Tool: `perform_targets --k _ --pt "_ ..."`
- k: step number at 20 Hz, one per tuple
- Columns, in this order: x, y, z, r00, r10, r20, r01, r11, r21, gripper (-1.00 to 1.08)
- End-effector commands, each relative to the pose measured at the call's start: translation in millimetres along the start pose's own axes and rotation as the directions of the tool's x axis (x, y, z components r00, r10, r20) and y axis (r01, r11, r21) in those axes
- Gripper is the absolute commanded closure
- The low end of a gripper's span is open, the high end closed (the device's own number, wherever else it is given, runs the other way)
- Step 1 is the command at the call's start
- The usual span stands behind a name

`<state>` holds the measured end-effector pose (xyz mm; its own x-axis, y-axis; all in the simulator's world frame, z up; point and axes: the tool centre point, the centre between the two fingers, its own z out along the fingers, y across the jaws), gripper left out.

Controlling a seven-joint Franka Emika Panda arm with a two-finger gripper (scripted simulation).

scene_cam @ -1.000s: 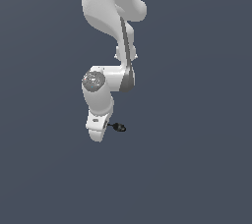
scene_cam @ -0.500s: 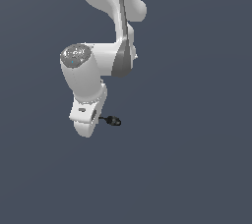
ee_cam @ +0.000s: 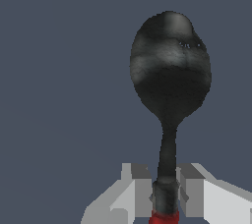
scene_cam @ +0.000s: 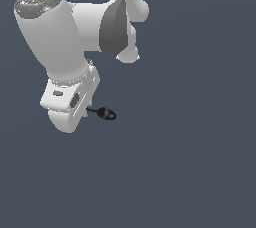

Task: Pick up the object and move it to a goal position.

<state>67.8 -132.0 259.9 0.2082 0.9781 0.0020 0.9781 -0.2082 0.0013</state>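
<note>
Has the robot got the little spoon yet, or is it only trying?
Got it: in the wrist view the gripper has both fingers closed on the spoon where the dark shaft meets the red handle. In hand: the spoon sticks out sideways from the gripper in the exterior view. Left: reaching the goal, which no picture shows.

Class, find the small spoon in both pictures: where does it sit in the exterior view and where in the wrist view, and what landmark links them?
Exterior view: the spoon pokes out of the white gripper toward the exterior view's right.
Wrist view: the spoon fills the frame, shaft between the jaws.
Shared landmark: the black rounded head.
</note>
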Motion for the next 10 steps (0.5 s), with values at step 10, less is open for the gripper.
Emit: perform_targets --k 10 --pt "-8 18 -60 1.0 0.001 0.001 -0.001 1.0 0.001 1.08"
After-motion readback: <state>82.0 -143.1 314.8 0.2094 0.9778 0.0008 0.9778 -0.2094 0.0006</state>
